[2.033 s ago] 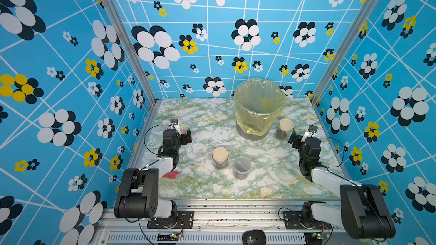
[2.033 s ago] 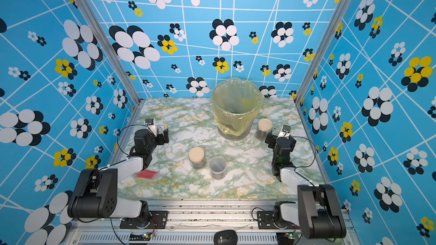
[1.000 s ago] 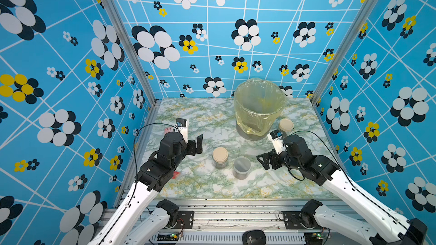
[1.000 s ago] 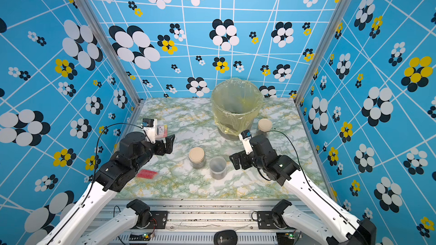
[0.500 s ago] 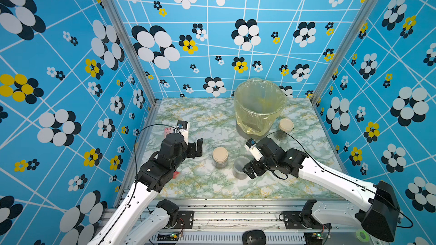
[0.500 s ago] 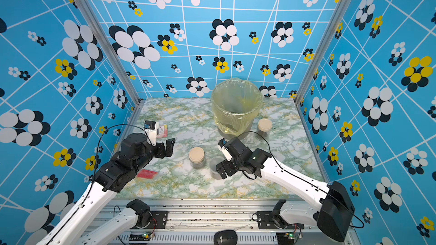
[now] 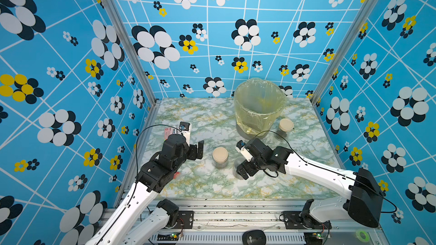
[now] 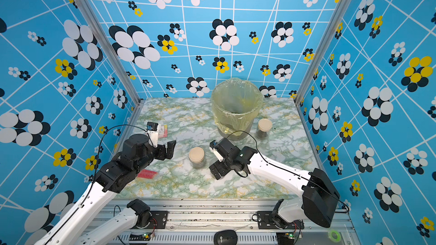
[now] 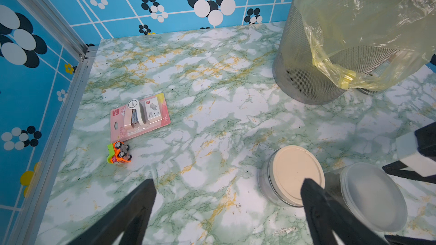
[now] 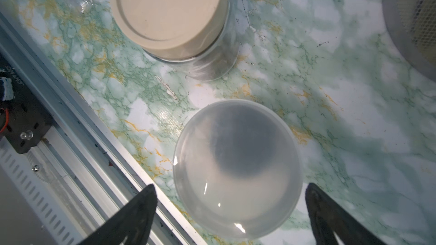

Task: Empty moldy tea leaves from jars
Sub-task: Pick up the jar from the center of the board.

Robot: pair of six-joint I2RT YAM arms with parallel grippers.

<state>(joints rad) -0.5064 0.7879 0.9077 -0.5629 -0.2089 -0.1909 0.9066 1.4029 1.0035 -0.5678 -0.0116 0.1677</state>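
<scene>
Marble-look table (image 7: 207,119) is pictured set w/ 3 jars (image 7: 220,156), bag-lined bin (image 7: 258,104), stapler pack (image 9: 139,114), toy truck (image 9: 118,153) & red packet (image 8: 147,173).

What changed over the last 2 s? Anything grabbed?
Both arms unfolded from the sides toward the middle. The right gripper swung in from beside the far beige-lid jar to over the clear-lid jar, open and not gripping. The left gripper advanced toward the middle beige-lid jar, also open. Nothing was grabbed. The jars and the bin stayed put.
</scene>
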